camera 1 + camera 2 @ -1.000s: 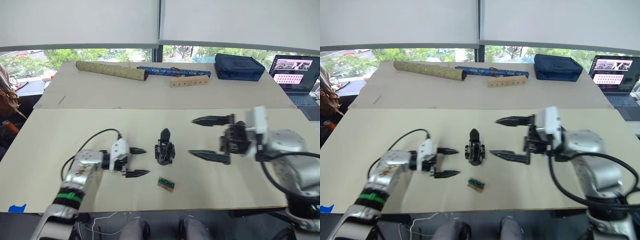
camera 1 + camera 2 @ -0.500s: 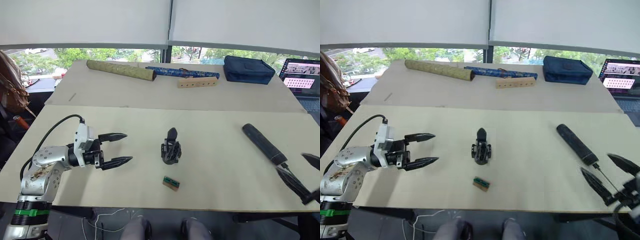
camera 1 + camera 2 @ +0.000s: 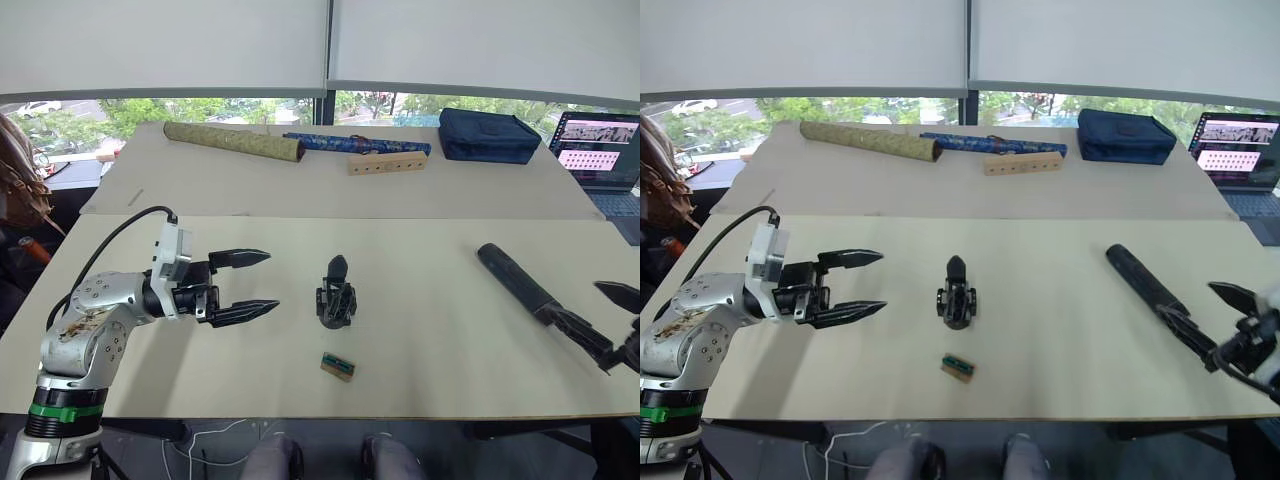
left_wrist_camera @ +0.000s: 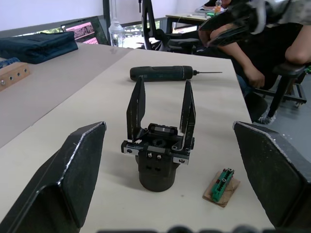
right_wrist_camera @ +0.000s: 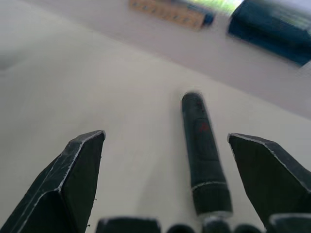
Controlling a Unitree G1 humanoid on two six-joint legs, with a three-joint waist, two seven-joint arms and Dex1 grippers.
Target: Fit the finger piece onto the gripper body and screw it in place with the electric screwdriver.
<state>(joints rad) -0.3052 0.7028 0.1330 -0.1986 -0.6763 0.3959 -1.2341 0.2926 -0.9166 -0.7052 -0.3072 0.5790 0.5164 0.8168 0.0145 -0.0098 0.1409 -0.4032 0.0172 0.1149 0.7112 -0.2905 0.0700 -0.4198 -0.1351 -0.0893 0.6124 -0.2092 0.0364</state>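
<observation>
- Right gripper: partly cut off by the right edge of the head views; its lower finger overlaps the bit end of the electric screwdriver, hiding the tip there.
- Electric screwdriver, right wrist view: near end cut off at the frame's lower edge; whole view blurred, markings on the barrel unreadable.
- Finger piece: cannot be told apart from the gripper body, which carries two upright blades.
- Laptop: cropped by the right edge; screen content too small to read.
- Small green-and-tan block: a green board with black pins on a tan base.
</observation>
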